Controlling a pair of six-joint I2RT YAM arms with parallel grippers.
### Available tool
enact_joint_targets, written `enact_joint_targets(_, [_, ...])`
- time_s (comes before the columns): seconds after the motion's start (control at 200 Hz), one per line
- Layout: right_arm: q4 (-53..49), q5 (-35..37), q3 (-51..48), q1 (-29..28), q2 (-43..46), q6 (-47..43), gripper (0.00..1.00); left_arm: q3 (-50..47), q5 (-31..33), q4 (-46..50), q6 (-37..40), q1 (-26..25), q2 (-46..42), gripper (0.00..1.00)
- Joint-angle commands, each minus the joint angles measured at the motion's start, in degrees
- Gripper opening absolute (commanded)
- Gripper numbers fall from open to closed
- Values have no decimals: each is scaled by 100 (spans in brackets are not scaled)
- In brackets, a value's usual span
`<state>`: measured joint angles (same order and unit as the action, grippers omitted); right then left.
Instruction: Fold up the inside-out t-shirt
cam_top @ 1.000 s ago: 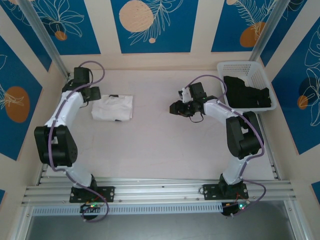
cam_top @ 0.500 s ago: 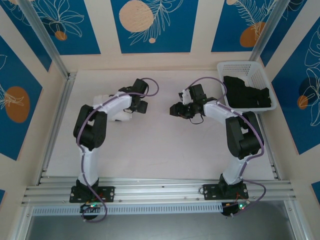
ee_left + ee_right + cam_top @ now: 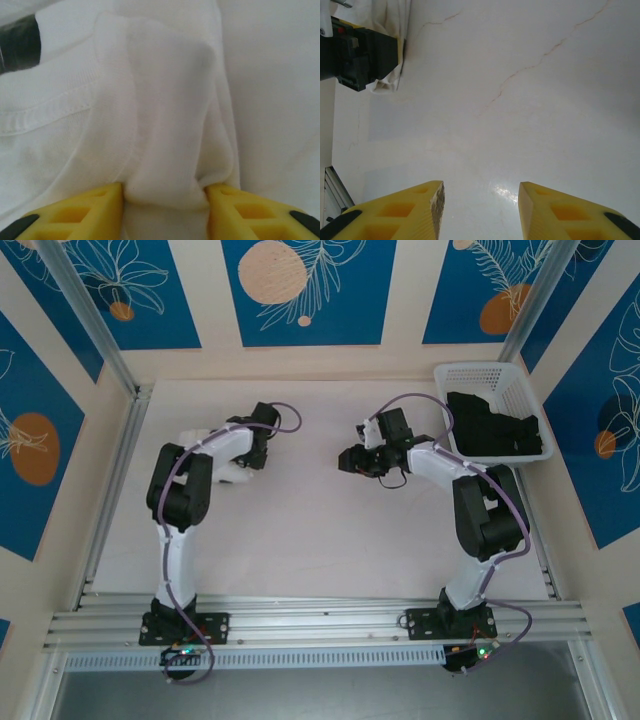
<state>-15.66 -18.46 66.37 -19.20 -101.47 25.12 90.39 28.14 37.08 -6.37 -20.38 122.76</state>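
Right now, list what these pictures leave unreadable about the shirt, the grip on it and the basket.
Left wrist view: the t-shirt runs past the top and left edges. A fold sits between the left gripper fingers, but whether it is pinched cannot be told.
Top view: the left arm covers most of the shirt, hiding its outline.
Top view: the black garment in the basket is too small to identify.

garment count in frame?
2. White t-shirt between the left fingers, left of centre; black garment in the basket, far right corner. More could be hidden beneath it.
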Motion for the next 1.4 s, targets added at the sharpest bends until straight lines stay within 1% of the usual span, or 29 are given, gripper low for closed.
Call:
enact_joint_targets(0.0, [-47,-83,51,-62,23,46,44,-251,264,130,257,414,-259,43])
enact_joint_targets(0.09, [-51,-80,67,-75,17,45,44,-370,427,24,516,656,-325,42])
enact_joint_targets(0.215, [-67,-79,78,-90,2,46,44,-418,667,-91,812,1166,-341,41])
enact_joint_targets(0.285, [-101,-70,105,-98,4,36,44,-393,930,-152,1054,1398,-309,41])
enact_joint_targets(0.34, [-113,-53,122,-106,13,29,44,-363,1113,-193,1247,1503,-298,40])
enact_joint_targets(0.395, [-130,-31,130,-101,33,27,44,-252,1199,-89,1247,1569,-327,40])
enact_joint_targets(0.45, [-163,8,164,-106,47,23,44,-160,1043,6,1139,1573,-450,42])
enact_joint_targets(0.56, [-187,289,152,-145,213,-86,49,-150,372,82,716,1491,-1008,48])
enact_joint_targets(0.62, [-262,777,119,-206,442,-284,52,-289,-1,10,480,1407,-1447,53])
enact_joint_targets(0.695, [-381,1795,9,-324,844,-630,57,-675,-442,-227,131,1340,-2095,60])
enact_joint_targets(0.72, [-413,2167,-36,-376,995,-744,60,-853,-611,-374,16,1335,-2340,62])
enact_joint_targets(0.745, [-440,2525,-93,-413,1139,-866,67,-1073,-778,-530,-71,1334,-2588,63])
enact_joint_targets(0.78, [-446,3042,-170,-467,1334,-1047,74,-1419,-925,-775,-203,1335,-2958,65])
enact_joint_targets(0.8, [-442,3310,-212,-503,1440,-1148,77,-1617,-971,-923,-285,1336,-3162,66])
enact_joint_targets(0.855, [-372,4017,-391,-570,1714,-1372,83,-2244,-1113,-1385,-393,1337,-3780,74])
enact_joint_targets(0.91, [-153,4557,-645,-580,1960,-1559,87,-2924,-1062,-1927,-499,1335,-4403,87])
enact_joint_targets(0.975, [129,5054,-970,-539,2218,-1596,91,-3848,-1072,-2765,-562,1352,-5130,100])
enact_joint_targets(1.04, [627,5503,-1364,-484,2497,-1557,95,-4707,-1156,-3562,-642,1370,-5737,100])
enact_joint_targets(1.05, [720,5568,-1449,-467,2535,-1553,99,-4818,-1163,-3665,-649,1370,-5829,100])
enact_joint_targets(1.06, [825,5624,-1521,-461,2575,-1558,100,-4943,-1195,-3785,-664,1372,-5896,100])
enact_joint_targets(1.12, [1409,5850,-2021,-301,2788,-1561,99,-5548,-1220,-4372,-748,1380,-6257,100])
enact_joint_targets(1.205, [1761,6044,-2432,-3,2899,-1531,99,-6255,-1191,-5183,-758,1385,-6503,100])
enact_joint_targets(1.315, [2704,5784,-3079,417,2891,-1953,99,-6802,-975,-6196,-367,1381,-6270,100])
enact_joint_targets(1.395, [3740,5248,-3643,735,2798,-2014,99,-7000,-828,-6923,-22,1380,-5769,100])
